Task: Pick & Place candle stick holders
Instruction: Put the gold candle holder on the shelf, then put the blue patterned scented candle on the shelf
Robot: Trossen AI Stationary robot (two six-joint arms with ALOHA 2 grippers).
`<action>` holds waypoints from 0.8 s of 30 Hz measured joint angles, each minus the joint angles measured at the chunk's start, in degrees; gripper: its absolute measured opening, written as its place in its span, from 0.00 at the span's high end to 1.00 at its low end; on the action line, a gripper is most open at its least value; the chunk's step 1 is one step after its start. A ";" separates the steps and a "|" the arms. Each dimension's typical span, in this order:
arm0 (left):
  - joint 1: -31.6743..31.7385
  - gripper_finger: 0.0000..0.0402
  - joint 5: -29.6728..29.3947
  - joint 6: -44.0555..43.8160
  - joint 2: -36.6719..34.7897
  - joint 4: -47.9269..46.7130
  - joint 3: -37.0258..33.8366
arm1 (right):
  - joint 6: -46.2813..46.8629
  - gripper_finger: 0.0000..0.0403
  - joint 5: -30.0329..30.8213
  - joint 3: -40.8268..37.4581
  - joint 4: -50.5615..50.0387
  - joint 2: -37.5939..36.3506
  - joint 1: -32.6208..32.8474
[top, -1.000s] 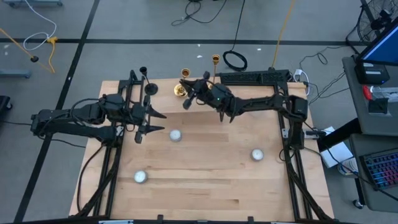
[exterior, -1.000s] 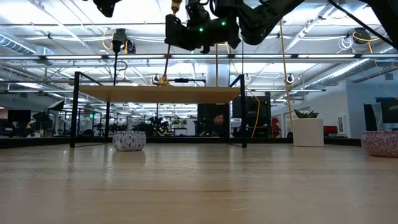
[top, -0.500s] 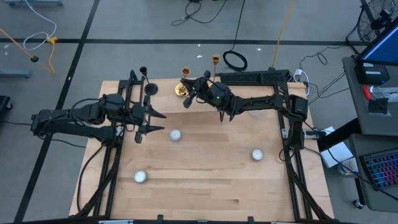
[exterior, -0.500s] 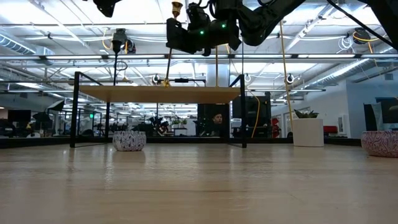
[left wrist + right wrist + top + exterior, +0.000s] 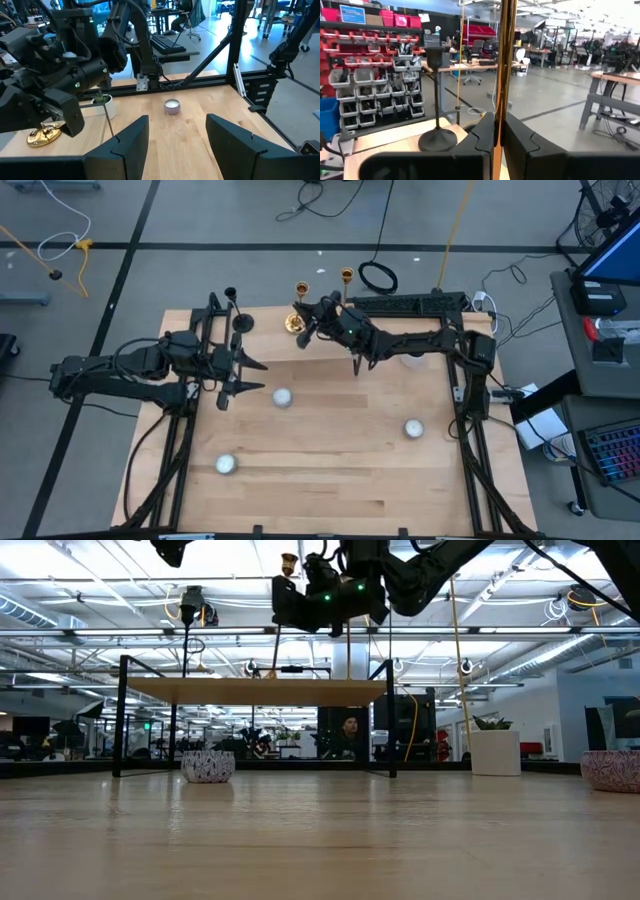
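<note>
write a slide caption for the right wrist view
Right gripper shut on a gold candle stick holder, its stem rising between the fingers, with the black candle stick holder standing on the table beyond.

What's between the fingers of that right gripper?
The right gripper is shut on the thin stem of a gold candle stick holder. Its base shows below that gripper; the left one is part open.

Counter [image 5: 330, 470]: pale wood planks, smooth, satin sheen. Gold candle stick holder [image 5: 295, 323]: polished metal, mirror-glossy base. Black holder [image 5: 437, 137]: matt dark finish. Right gripper [image 5: 497, 137]: matt black plastic-looking jaws. Floor [image 5: 200, 270], upper frame: smooth grey.
</note>
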 joint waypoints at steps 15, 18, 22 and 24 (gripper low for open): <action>0.00 0.49 0.00 0.04 0.00 0.03 0.00 | 1.04 0.80 -4.14 -0.02 -2.07 0.08 -1.08; 0.00 0.49 0.00 0.04 0.00 0.03 0.00 | 1.09 0.76 -4.65 -0.02 -2.33 0.02 -1.13; 0.00 0.49 0.00 0.06 0.00 0.01 0.00 | 1.03 0.71 -4.57 -0.02 -3.05 0.02 -1.15; 0.00 0.49 0.00 0.06 0.00 -0.01 0.00 | 1.02 0.69 -4.54 -0.02 -2.93 0.02 -1.15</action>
